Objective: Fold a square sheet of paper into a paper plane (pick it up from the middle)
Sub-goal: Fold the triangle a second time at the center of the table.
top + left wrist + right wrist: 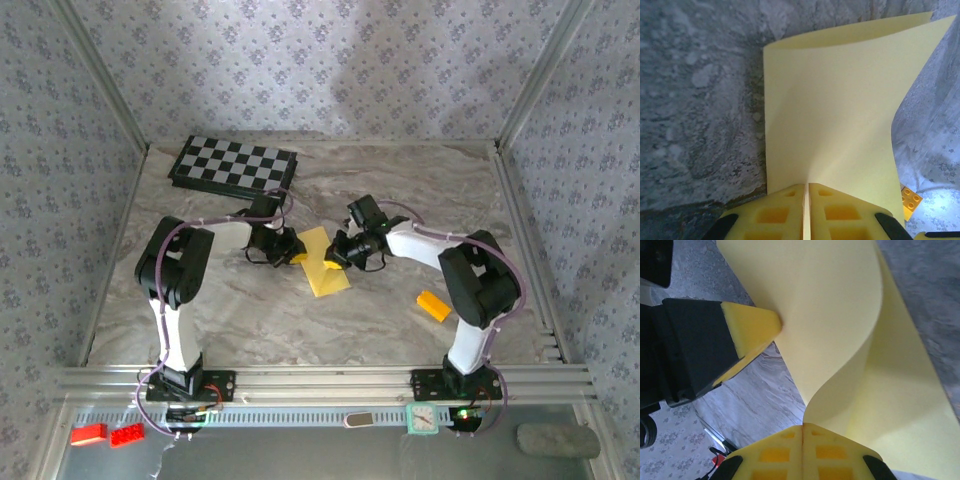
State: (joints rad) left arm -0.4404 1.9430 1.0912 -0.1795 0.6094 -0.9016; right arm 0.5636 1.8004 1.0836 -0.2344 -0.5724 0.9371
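The square sheet of yellow paper (pixel 325 268) lies mid-table, lifted and curved between both arms. My left gripper (pixel 296 256) is shut on its left edge; in the left wrist view the sheet (pixel 830 105) rises from between the closed yellow fingers (pixel 785 210). My right gripper (pixel 333 262) is shut on the right edge; in the right wrist view the paper (pixel 840 320) bows in an S-curve out of the closed fingers (pixel 830 452). The left gripper's yellow finger (pixel 752 327) also pinches the sheet there.
A folded checkerboard (pixel 233 166) lies at the back left. A small thick orange-yellow block (pixel 434 306) sits at the right, its studded corner (pixel 910 199) showing beside the paper. Metal rails (pixel 320 380) border the near edge.
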